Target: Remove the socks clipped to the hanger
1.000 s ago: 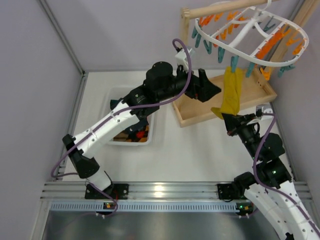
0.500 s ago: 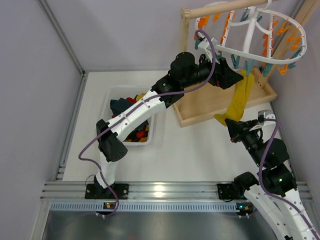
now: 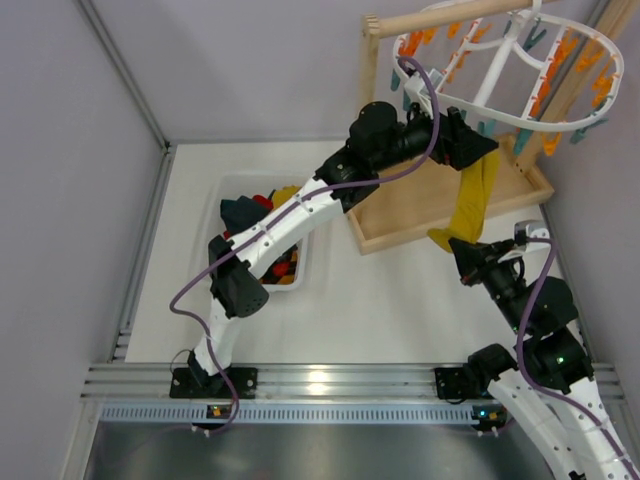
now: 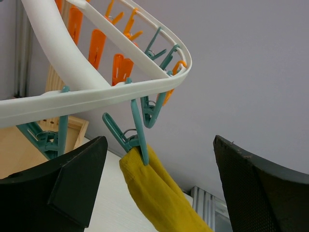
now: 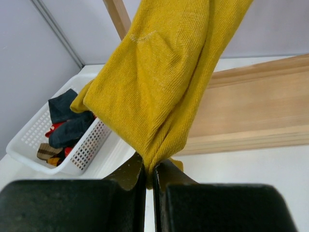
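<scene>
Grips mustard sock [image 5: 159, 82] at low end w/ right fingers [image 5: 128, 181] shut; holds left fingers [image 4: 72, 179] wide open either side of teal clothespin [image 4: 133, 137] pinning sock's top to hanger [image 4: 96, 94] rim. Prob. soft, light, stretchy: better to squeeze pin's tails than yank.

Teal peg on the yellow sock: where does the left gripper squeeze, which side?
Squeeze the teal peg by its two splayed upper legs, above the spring, not the tips biting the yellow sock. Come straight on, slightly higher: the open left gripper has a finger on each side.
</scene>
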`<state>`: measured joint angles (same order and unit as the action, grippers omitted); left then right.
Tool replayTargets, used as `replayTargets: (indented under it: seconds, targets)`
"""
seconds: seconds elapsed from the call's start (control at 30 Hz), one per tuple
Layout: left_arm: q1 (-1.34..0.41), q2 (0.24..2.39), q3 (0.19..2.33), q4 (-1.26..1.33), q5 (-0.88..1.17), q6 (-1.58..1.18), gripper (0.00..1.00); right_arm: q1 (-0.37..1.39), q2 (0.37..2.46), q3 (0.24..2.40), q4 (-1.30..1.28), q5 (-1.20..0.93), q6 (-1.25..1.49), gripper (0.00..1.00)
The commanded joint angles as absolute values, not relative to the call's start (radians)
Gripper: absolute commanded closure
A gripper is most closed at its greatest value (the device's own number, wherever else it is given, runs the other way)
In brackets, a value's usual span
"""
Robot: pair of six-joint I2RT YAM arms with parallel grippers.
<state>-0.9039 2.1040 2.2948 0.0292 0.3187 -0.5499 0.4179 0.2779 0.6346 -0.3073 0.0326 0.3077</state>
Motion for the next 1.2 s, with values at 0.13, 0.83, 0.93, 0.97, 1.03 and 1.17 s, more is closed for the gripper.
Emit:
replayTargets:
  seconds: [0.13, 0.83, 0.93, 0.97, 1.03, 1.17]
  targets:
    - [-0.899, 2.17, 2.359, 0.104, 0.308, -0.528, 0.09, 0.416, 0.273, 0.635, -0.299, -0.034, 0.304, 1.0]
    - [-0.882, 2.273, 2.46, 0.258, 0.284, -0.569, 0.2, 0.414, 0.282, 0.609, -0.301, -0.204, 0.291, 1.0]
    - [-0.882, 2.289, 2.465, 0.278, 0.256, -0.571, 0.25, 0.416, 0.282, 0.604, -0.293, -0.221, 0.299, 1.0]
    - [-0.882, 2.292, 2.471, 0.285, 0.255, -0.566, 0.25, 0.414, 0.281, 0.604, -0.291, -0.225, 0.299, 1.0]
    - [-0.882, 2.306, 2.48, 0.291, 0.25, -0.566, 0.25, 0.414, 0.287, 0.598, -0.287, -0.233, 0.301, 1.0]
    - [-0.882, 2.324, 2.497, 0.31, 0.25, -0.577, 0.38, 0.416, 0.296, 0.595, -0.288, -0.238, 0.291, 1.0]
